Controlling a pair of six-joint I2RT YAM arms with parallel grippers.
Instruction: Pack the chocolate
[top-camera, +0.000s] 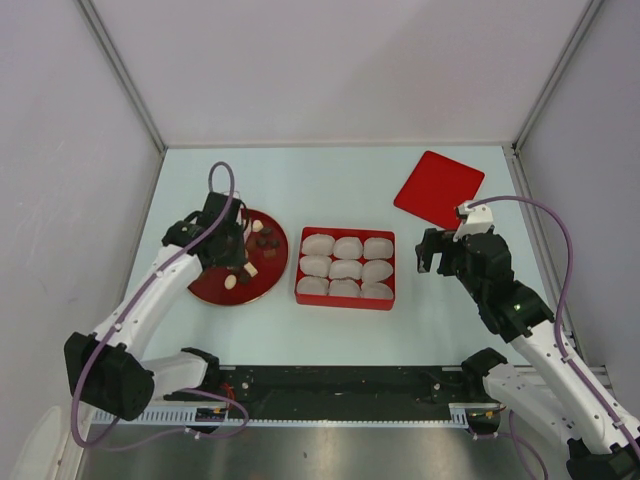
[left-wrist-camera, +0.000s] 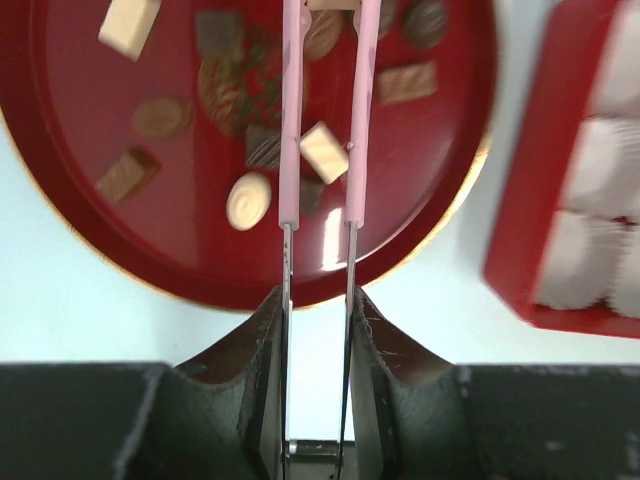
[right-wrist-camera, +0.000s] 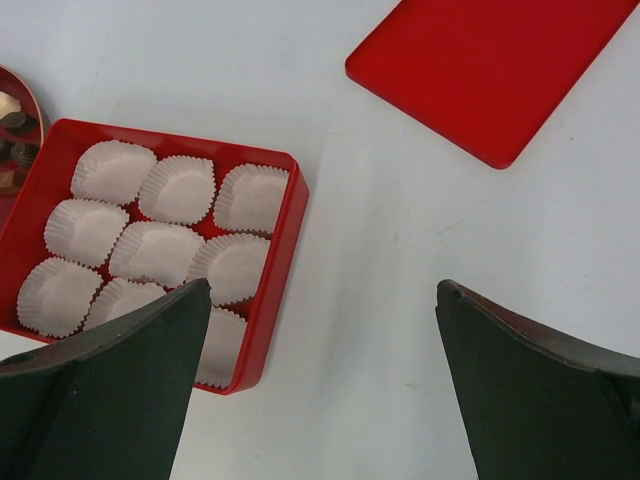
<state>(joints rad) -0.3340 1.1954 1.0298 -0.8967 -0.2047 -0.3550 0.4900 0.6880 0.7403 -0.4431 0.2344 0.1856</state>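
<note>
White arms (top-camera: 148, 292), black end effectors (top-camera: 430, 255), mauve cables (top-camera: 571, 250).

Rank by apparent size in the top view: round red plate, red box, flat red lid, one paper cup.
1. Red box and round red plate: about alike, plate partly hidden by the left arm.
2. Flat red lid.
3. Paper cup.

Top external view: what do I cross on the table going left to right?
Round red plate holding the chocolate → red box of white paper cups → flat red lid.
</note>
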